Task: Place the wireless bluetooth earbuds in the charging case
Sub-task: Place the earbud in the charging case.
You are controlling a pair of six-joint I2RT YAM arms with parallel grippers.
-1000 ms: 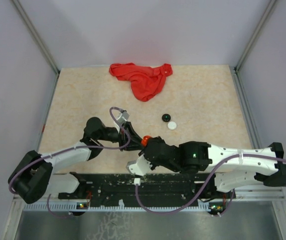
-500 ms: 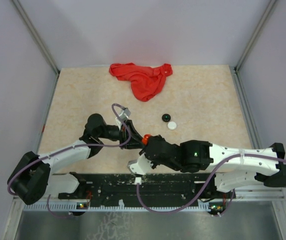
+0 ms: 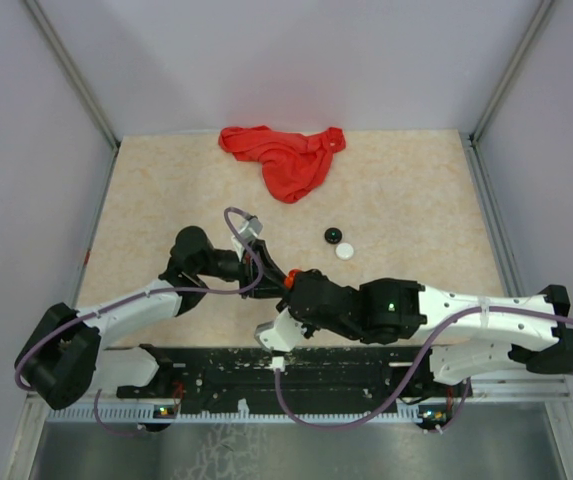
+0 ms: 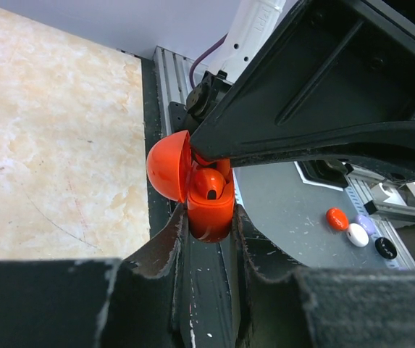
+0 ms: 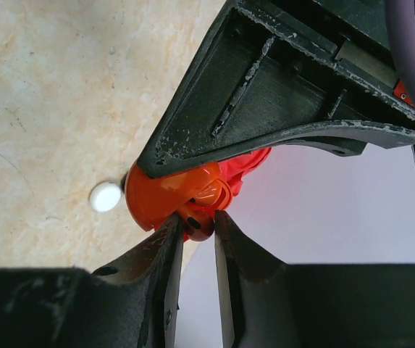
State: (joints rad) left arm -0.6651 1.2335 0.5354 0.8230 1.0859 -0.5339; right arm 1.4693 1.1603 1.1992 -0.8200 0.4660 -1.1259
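Left wrist: left gripper [image 4: 208, 223] clamps the red charging case [image 4: 211, 210], lid [image 4: 169, 167] flipped back, presenting the open pocket to the right gripper [image 5: 198, 220]; its jaws sit narrow around a red earbud [image 5: 195, 226] at the case mouth; pinched or loose, can't tell; bud glossy, bean-shaped, tiny.

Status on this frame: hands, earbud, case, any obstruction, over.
Left hand clamped on red case, lid open. Right hand pinching red earbud at the case opening. No obstruction seen.
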